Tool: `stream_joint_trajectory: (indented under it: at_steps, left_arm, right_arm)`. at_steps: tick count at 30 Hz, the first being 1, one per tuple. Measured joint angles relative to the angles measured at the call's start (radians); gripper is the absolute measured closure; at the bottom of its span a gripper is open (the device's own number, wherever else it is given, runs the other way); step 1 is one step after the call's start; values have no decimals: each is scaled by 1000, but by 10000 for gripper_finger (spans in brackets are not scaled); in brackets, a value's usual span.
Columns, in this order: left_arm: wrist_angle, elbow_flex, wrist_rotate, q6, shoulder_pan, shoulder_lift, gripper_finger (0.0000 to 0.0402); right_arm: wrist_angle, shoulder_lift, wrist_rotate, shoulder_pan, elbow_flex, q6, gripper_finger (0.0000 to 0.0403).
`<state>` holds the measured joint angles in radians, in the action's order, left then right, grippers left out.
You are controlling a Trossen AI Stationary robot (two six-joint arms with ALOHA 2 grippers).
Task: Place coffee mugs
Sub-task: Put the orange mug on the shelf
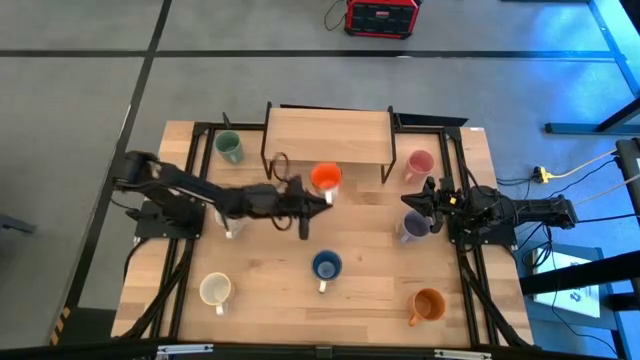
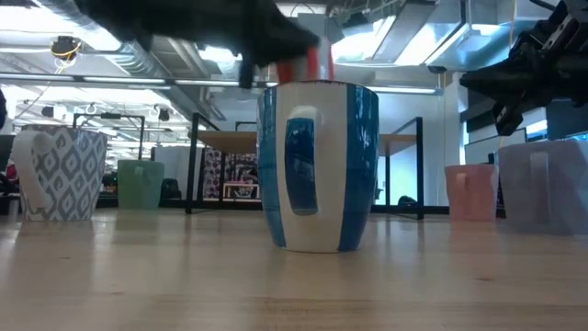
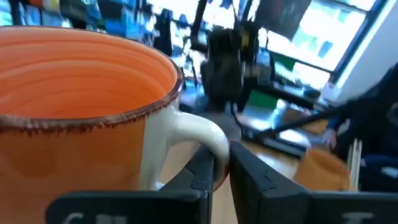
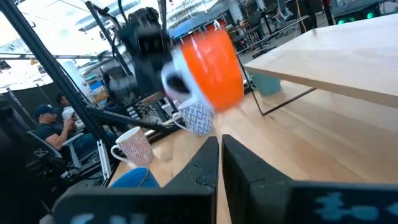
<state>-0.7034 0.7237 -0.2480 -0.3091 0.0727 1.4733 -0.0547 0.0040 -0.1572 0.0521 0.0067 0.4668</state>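
My left gripper reaches from the left to the table's middle and is shut on an orange-red mug with a white handle. The mug is held in the air in front of the wooden shelf. It also shows in the left wrist view and the right wrist view. My right gripper is shut and empty at the right side, between the pink mug and the lavender mug. Both mugs stand on their bases. My left gripper pinches the mug's white handle between its two fingers. The fingers come about level from the table's left side. The mug hangs upright, mouth up, lifted clear of the table.
Other mugs stand on the table: sage green at the far left, dark blue near the middle, white at the near left, amber at the near right. A patterned white mug stands under the left arm.
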Motion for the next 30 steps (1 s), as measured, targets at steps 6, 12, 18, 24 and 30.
stream_joint_trajectory:
  at_steps: [6, 12, 18, 24, 30]
  left_arm:
    - [316, 1, 69, 56, -136, -259, 377]
    - [482, 1, 267, 136, -375, -409, 377]
    - [500, 0, 555, 194, -644, -412, 377]
    - [451, -1, 731, 226, -854, -334, 377]
    - [315, -1, 971, 216, -962, -205, 377]
  right_arm:
    - [-9, 0, -96, 0, 0, 12, 395]
    - [-18, 0, -227, 0, 0, 27, 395]
    - [-23, 0, -346, 0, 0, 32, 395]
    - [-26, 0, -426, 0, 0, 37, 395]
    - [-26, 0, -464, 0, 0, 53, 395]
